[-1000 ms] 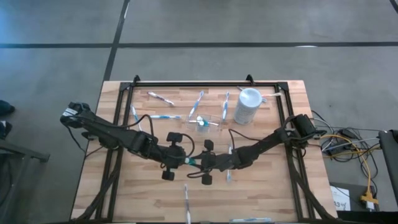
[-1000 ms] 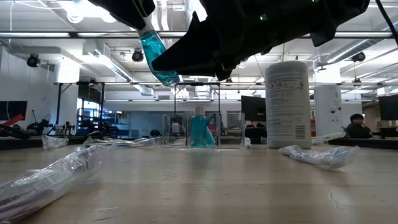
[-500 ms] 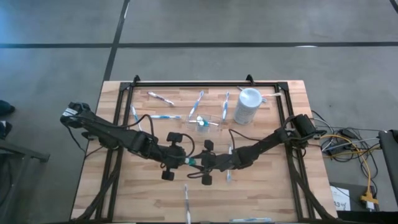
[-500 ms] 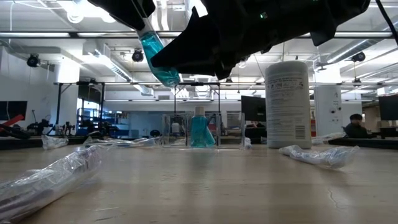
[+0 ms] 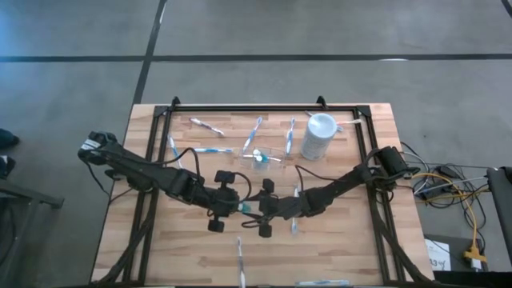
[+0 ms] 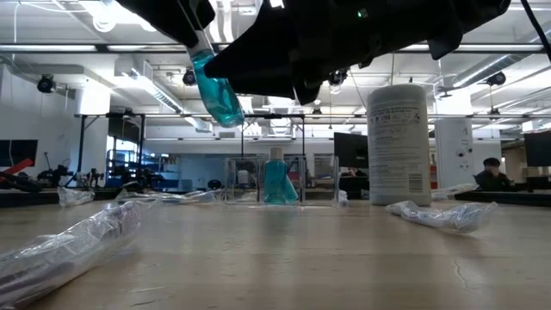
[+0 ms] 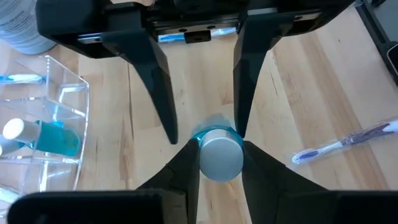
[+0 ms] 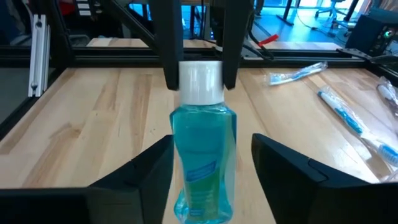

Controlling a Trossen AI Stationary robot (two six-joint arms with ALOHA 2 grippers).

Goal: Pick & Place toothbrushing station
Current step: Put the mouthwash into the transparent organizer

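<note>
My left pincer [image 5: 238, 207] sits above the middle of the table [image 5: 336, 248], closed on the white cap of a teal tube [image 5: 244, 208]. In my left wrist view the two fingers [image 7: 186, 171] press the cap [image 7: 220, 155] from both sides. The tube [image 6: 215, 84] hangs in the air, tilted, cap uppermost, well clear of the wood.

My right pincer [image 5: 258, 211] faces the left one, right at the tube's body. Its fingers [image 8: 146, 171] stand spread on either side of the tube [image 8: 203, 155], with a gap showing on each side, so it grips nothing.

Toward the table's far edge the clear holder [image 5: 266, 157] stands with a second teal tube [image 6: 275, 179] upright inside it. The white cup [image 5: 318, 136] stands just beside the holder, nearer the far right corner. Several toothbrushes lie flat along the far side: one [image 5: 206, 126] near the far left corner, one [image 5: 214, 150] left of the holder, and two more [image 5: 254, 134] [image 5: 290, 136] between the holder and the far edge. Another toothbrush [image 5: 240, 258] lies by the near edge, and one [image 5: 294, 221] lies under my right arm.

In the low view a person [image 6: 492, 174] sits far off in the room behind the table.
</note>
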